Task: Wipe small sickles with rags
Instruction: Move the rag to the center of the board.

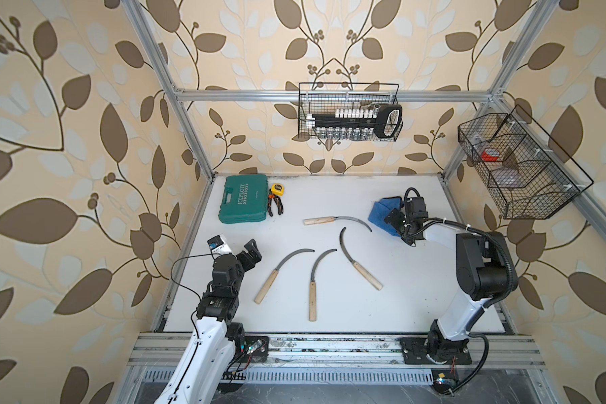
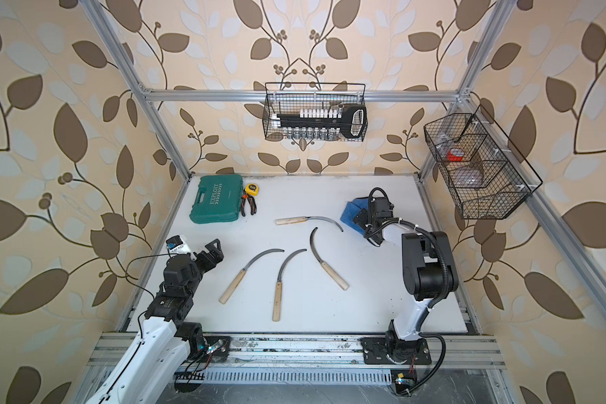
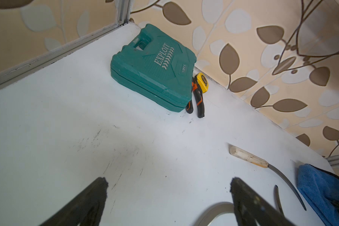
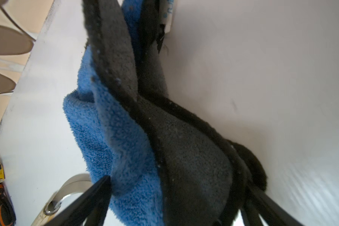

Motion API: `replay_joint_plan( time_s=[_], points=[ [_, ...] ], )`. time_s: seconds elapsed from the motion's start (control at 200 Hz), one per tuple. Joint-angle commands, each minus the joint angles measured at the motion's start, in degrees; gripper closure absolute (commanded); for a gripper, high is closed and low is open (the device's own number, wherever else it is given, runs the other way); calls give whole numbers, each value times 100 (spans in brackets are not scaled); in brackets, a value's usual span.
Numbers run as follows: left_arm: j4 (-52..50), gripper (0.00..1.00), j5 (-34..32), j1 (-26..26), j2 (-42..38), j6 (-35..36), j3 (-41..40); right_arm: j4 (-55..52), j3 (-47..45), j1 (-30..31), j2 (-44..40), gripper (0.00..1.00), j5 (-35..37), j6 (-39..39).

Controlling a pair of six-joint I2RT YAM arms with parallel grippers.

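Right gripper (image 4: 177, 183): we saw it spread wide, the rag (image 4: 115, 137) lying between its jaws.
Left gripper (image 3: 168, 182): we saw it spread, empty, the nearest sickle (image 1: 270, 283) close beside it.

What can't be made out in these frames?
- Rag: in both top views the right arm covers much of it; the right wrist view crops it.
- Right gripper: its fingers straddle the rag, but contact is unclear.
- Side basket contents: too small behind the mesh in both top views.
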Motion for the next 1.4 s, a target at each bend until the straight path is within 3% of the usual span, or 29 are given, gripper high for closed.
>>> replay_joint_plan(
  time_s=[0.0,0.38,0.515,0.785,1.07,1.205,1.395],
  points=[
    [116,1,78,26,-70,-3,92,-517,496,269,494,1,192,-415],
    [151,1,113,26,-65,11,84,-2380,2934,1231,1700,1,1957,-1849],
    [160,1,131,19,-65,11,89,-2583,3505,1260,1963,1,1963,-2096],
    [177,1,163,26,-35,15,84,-3083,4953,1179,2857,1,1223,-2177],
    [203,1,175,26,47,31,110,-3129,4308,1152,1849,1,2379,-1797],
    [212,1,199,25,49,31,109,-2819,3877,1211,1298,1,2412,-1821],
    [212,1,197,26,49,34,110,-3139,4802,1406,2045,1,2040,-2100]
  ],
)
